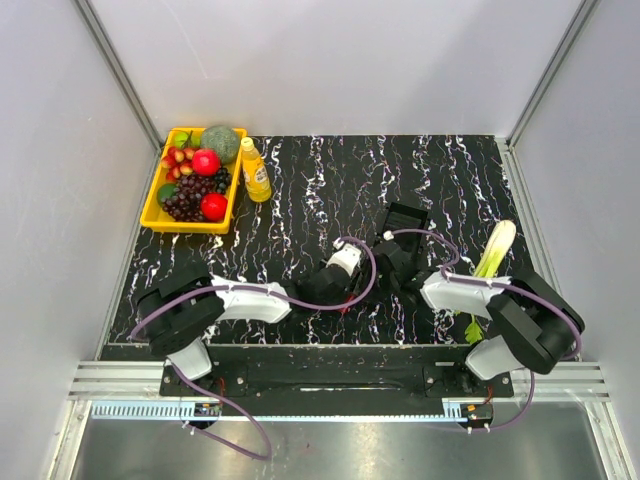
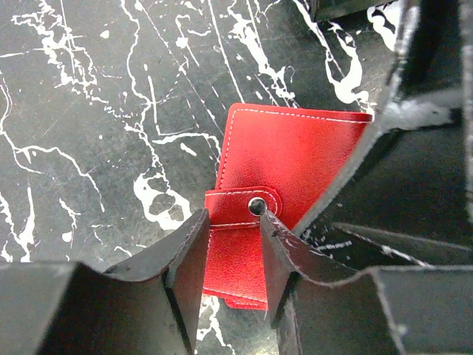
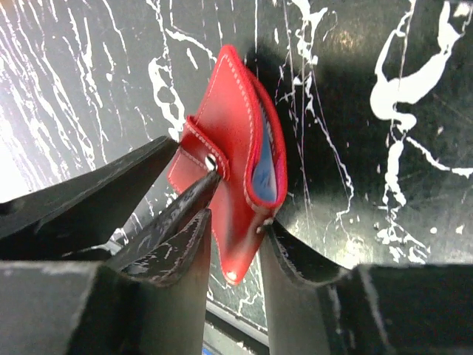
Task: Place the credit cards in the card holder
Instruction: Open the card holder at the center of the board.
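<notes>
A red wallet point(image 2: 288, 155) is worked from both sides near the middle of a black marbled table point(image 1: 300, 180). In the left wrist view it fills the centre of the frame, with its snap strap across the lower half. The left gripper point(image 2: 235, 222) comes up from the bottom edge and straddles that strap, its fingers partly apart with no clear pinch on it. In the right wrist view the wallet is seen nearly edge-on at centre, a pale blue card point(image 3: 264, 174) showing inside its pocket. The right gripper point(image 3: 235, 222) rises from the bottom of that frame, fingers partly apart on either side of the wallet's lower edge, the right-hand one touching it. Whether they clamp the wallet cannot be told. A fingertip point(image 3: 199, 188) of the left gripper rests against the strap by the snap. At the upper left of the overhead view sits a yellow tray point(image 1: 150, 215) of fruit point(image 1: 195, 185), with a bottle point(image 1: 255, 170) just beside it. A black box point(image 1: 405, 215) lies near the centre and a leafy green stalk point(image 1: 497, 248) at right.
</notes>
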Controlling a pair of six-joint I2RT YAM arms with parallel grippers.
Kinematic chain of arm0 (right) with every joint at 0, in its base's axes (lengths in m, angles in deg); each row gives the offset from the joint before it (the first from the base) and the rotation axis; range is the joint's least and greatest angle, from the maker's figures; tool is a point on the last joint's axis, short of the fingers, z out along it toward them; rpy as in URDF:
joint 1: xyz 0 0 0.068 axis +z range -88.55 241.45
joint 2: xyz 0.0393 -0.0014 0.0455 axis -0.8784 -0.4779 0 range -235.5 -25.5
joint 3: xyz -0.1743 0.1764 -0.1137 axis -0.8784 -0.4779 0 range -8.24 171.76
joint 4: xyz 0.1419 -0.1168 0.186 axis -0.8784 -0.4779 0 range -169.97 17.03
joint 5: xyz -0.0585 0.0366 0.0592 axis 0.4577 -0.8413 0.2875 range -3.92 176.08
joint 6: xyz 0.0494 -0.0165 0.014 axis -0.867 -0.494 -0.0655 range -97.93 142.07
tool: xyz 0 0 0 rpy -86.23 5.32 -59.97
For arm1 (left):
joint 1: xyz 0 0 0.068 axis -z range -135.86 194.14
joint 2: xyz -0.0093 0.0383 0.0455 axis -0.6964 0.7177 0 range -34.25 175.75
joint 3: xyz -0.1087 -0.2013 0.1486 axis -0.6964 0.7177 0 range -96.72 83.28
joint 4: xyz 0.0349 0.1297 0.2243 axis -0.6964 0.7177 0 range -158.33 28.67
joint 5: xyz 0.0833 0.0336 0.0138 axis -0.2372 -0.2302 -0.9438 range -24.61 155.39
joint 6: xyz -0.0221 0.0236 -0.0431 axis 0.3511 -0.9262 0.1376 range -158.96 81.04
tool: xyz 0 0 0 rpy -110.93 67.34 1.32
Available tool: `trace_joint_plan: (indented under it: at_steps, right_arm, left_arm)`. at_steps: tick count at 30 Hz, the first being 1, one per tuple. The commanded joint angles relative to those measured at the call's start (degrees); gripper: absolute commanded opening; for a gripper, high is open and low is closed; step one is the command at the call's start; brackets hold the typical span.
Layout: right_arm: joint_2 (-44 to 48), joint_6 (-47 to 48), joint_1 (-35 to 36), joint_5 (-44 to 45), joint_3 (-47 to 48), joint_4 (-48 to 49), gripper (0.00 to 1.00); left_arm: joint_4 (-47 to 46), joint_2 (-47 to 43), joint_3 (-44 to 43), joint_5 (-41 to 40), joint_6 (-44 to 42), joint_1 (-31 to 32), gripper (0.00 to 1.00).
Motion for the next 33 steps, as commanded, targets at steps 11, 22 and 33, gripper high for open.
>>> trace_joint_plan:
  at_steps: [11,22,33]
  right_arm:
    - [5.15,-2.45,1.09,2.68,-0.45,1.70,0.08]
    - [1.98,-1.92,1.00,4.79,0.78,2.22,0.21]
    - [5.49,2.82,1.00,1.98,1.49,2.23,0.00]
  left_arm:
    - [0.45,2.47,1.28,3.37,0.43,-0.50,0.41]
    - [-0.61,2.38,1.63,6.19,-0.54,-0.76,0.37]
    - [-2.45,-3.24,3.65,7.23,-5.53,-1.20,0.68]
